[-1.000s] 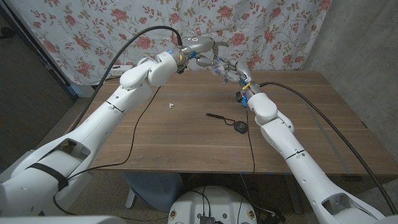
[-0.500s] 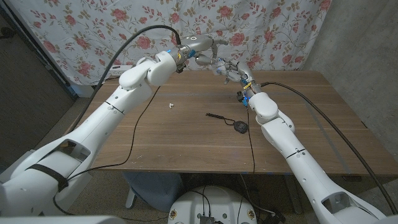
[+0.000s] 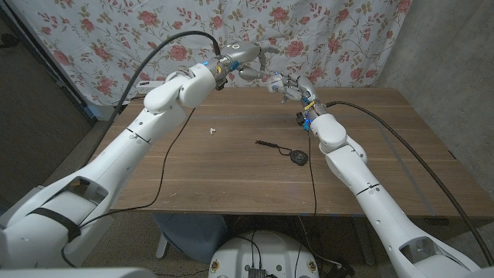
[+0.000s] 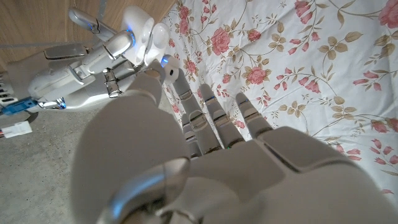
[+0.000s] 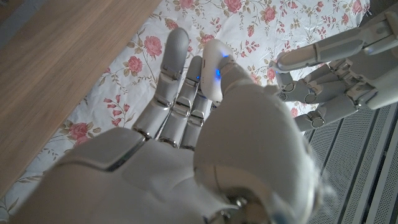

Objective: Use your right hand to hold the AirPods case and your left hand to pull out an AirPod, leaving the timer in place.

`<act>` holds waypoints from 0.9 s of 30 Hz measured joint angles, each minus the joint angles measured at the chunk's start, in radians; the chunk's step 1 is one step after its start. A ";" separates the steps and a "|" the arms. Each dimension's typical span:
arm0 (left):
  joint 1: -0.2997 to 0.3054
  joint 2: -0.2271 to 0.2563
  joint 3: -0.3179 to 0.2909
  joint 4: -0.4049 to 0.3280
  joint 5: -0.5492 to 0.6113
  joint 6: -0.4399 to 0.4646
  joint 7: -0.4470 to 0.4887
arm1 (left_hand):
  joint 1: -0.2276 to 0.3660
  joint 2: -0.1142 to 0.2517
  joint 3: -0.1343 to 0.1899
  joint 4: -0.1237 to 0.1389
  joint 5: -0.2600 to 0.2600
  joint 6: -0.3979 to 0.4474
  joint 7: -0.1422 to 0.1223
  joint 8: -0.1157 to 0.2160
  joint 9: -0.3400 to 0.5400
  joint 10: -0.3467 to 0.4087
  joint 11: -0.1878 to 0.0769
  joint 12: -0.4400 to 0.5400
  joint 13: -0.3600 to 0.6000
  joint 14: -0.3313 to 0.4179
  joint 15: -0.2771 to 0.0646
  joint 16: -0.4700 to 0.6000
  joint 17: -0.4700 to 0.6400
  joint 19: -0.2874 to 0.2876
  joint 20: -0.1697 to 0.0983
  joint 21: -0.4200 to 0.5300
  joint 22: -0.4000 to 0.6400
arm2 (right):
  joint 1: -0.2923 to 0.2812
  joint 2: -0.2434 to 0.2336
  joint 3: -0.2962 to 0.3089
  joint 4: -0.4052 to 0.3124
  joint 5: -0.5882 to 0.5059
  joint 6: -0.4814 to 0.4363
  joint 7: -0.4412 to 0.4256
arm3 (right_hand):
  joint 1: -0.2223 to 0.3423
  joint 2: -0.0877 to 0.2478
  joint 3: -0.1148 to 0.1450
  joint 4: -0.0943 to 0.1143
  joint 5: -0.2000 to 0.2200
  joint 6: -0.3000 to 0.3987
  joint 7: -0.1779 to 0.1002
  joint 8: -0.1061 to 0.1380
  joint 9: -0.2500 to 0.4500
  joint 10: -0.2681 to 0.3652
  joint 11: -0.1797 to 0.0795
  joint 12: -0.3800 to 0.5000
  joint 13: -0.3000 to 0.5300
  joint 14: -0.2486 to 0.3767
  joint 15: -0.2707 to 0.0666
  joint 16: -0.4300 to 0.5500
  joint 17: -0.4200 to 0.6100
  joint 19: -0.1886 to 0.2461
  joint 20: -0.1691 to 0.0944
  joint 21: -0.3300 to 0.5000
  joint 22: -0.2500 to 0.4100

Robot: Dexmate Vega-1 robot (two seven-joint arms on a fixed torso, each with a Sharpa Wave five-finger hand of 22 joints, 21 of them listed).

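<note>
— While the right hand (image 3: 287, 87) is up over the table's far edge, what is in it?
— It grips the AirPods case (image 4: 138, 32), white, lid open, a blue light glowing on it; the right wrist view shows the case (image 5: 212, 67) pressed between thumb and fingers.

— And the left hand (image 3: 248, 58)?
— It is raised near the floral curtain (image 3: 347, 38), just beside the right hand. In the left wrist view it pinches a white AirPod (image 4: 169, 67) between thumb and fingertip, close to the case but out of it.

— What lies on the wooden table (image 3: 231, 170)?
— A small white piece (image 3: 210, 130) lies left of centre; I cannot tell what it is. The black timer (image 3: 298, 157) sits near the middle with a black strap, well apart from both hands.
</note>
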State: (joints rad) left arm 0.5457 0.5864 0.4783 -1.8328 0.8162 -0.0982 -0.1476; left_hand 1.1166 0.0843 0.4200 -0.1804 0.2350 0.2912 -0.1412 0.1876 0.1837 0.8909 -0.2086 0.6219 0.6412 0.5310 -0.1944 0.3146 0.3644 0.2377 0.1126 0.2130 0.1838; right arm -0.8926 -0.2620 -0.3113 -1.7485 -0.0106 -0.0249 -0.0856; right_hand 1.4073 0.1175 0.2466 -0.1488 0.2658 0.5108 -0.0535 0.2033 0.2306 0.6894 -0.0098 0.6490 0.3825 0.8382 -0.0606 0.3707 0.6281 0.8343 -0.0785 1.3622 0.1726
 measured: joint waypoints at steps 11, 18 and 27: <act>0.042 0.027 -0.030 -0.046 0.001 0.033 0.007 | 0.000 0.000 0.000 0.000 0.000 0.004 0.004 0.000 0.000 0.000 0.000 0.004 -0.005 0.002 0.002 0.000 0.005 0.000 0.000 0.000 0.000 | 0.000 -0.003 0.005 -0.005 -0.009 -0.009 -0.009 | 0.005 0.000 0.000 0.000 -0.001 0.000 0.000 0.000 0.000 0.002 0.002 0.000 0.000 -0.002 -0.002 -0.001 0.000 0.000 0.000 0.000 0.000; 0.078 0.047 -0.055 -0.083 0.004 0.063 0.016 | 0.000 0.000 0.000 0.000 0.002 0.004 0.004 0.000 0.000 0.000 0.000 0.004 -0.005 0.002 0.002 0.000 0.005 0.000 0.000 0.000 0.000 | 0.000 -0.004 0.009 -0.013 -0.017 -0.022 -0.019 | 0.005 0.000 0.000 0.000 0.001 0.000 0.000 0.000 0.000 0.003 0.003 -0.001 0.000 -0.002 -0.002 -0.001 0.000 0.000 0.000 0.000 0.000; 0.130 0.072 -0.100 -0.112 -0.007 0.099 0.038 | 0.000 0.000 -0.001 -0.001 0.002 0.004 0.004 0.000 0.000 0.000 0.000 0.008 -0.004 0.004 0.003 0.000 0.005 0.000 0.000 0.000 0.000 | -0.009 -0.005 0.014 -0.030 -0.035 -0.039 -0.040 | 0.005 0.000 0.000 0.000 0.001 0.000 0.000 0.000 0.000 0.003 0.003 -0.004 0.000 -0.002 -0.002 -0.001 -0.001 0.000 0.000 0.000 0.000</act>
State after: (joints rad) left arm 0.6758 0.6582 0.3784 -1.9447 0.8090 0.0012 -0.1093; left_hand 1.1168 0.0842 0.4186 -0.1817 0.2371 0.2949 -0.1374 0.1877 0.1837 0.8909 -0.2086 0.6297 0.6368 0.5345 -0.1913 0.3145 0.3691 0.2376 0.1126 0.2130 0.1838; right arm -0.9011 -0.2675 -0.2978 -1.7790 -0.0452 -0.0643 -0.1257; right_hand 1.4121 0.1179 0.2465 -0.1487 0.2668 0.5108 -0.0535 0.2033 0.2306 0.6928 -0.0064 0.6446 0.3826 0.8363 -0.0625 0.3697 0.6273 0.8343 -0.0785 1.3622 0.1726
